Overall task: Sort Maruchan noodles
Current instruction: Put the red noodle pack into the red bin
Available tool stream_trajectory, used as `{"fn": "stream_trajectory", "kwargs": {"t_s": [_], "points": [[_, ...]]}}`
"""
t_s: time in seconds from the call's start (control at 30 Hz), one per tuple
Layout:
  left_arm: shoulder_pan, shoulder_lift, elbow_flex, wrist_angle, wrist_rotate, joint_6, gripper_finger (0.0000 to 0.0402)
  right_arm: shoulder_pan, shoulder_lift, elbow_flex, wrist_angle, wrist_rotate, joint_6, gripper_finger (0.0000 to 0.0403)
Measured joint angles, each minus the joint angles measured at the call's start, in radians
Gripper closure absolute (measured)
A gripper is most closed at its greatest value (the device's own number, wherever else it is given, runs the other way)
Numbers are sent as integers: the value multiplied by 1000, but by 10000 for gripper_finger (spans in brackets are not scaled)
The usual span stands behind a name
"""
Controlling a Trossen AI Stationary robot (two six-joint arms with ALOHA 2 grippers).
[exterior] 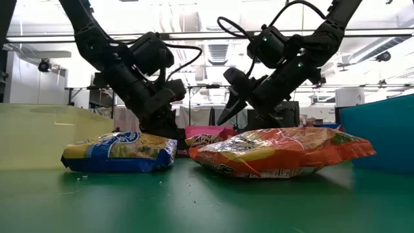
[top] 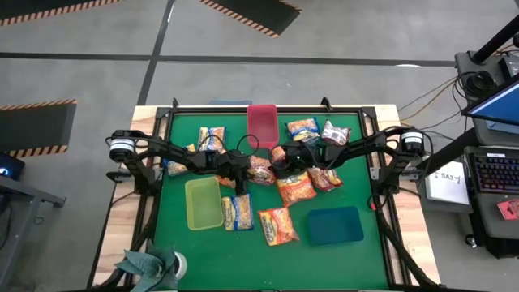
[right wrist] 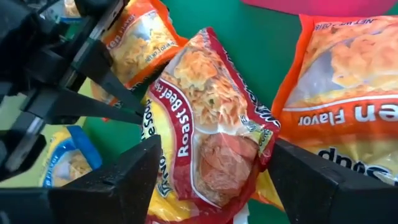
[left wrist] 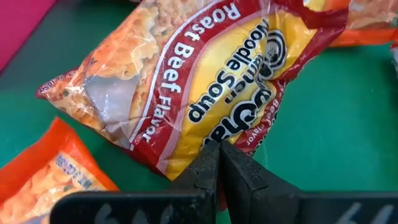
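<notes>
The roast-beef Maruchan packet (top: 261,170), a red and yellow wrapper, lies mid-table among orange packets (top: 295,188) and blue-and-yellow packets (top: 238,211). My left gripper (left wrist: 219,148) is shut at the packet's (left wrist: 205,68) long side edge. My right gripper (right wrist: 214,180) is open, and its fingers stand on either side of one end of the same packet (right wrist: 211,124); I cannot tell whether they touch it. In the low view the packet (exterior: 206,136) shows low between the left gripper (exterior: 169,126) and the right gripper (exterior: 228,107). My left gripper has the roast-beef packet's long side edge (left wrist: 208,138) pinched between its two shut fingertips, about midway along that edge. The fingers come from the table's left, slanting down and lying across the edge. The packet lies flat among its neighbours.
A yellow-green tray (top: 203,203) sits near left, a blue tray (top: 334,225) near right and a red tray (top: 262,123) at the far edge. More packets lie at the far side (top: 304,128) and near the middle (top: 278,225). A plant (top: 150,264) stands at the near left corner.
</notes>
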Motion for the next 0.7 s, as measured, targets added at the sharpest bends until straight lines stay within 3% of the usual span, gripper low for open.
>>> {"fn": "stream_trajectory", "kwargs": {"t_s": [0.43, 0.7], "points": [[0, 0, 0, 65, -51, -42, 400, 0, 0, 0, 61, 90, -192, 179], [0, -1, 0, 69, -80, -73, 400, 1, 0, 0, 83, 126, -195, 228]]}}
